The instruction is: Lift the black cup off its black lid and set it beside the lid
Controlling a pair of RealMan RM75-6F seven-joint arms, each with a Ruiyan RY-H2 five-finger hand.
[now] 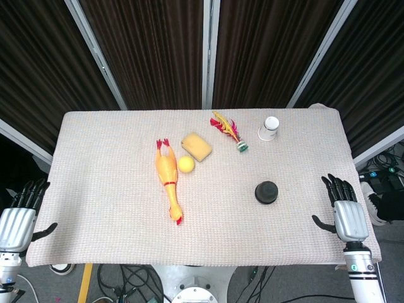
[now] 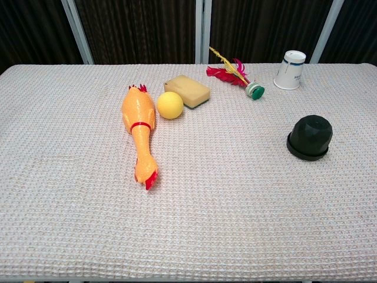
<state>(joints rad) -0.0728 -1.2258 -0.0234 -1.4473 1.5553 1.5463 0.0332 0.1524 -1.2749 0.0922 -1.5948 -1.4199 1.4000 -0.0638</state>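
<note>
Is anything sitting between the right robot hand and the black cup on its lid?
Nothing visible. Bare cloth lies between the right robot hand and the black cup on its black lid. The white paper cup and shuttlecock stand farther back, off that path.

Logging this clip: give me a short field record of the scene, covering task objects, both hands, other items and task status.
task objects: black cup upside down on its black lid, right side of table
left hand: open, at the table's near left edge, holding nothing
right hand: open, near right edge, apart from cup
other items: yellow rubber chicken, yellow ball, yellow sponge, red feather shuttlecock, white paper cup
status: cup not yet lifted
</note>
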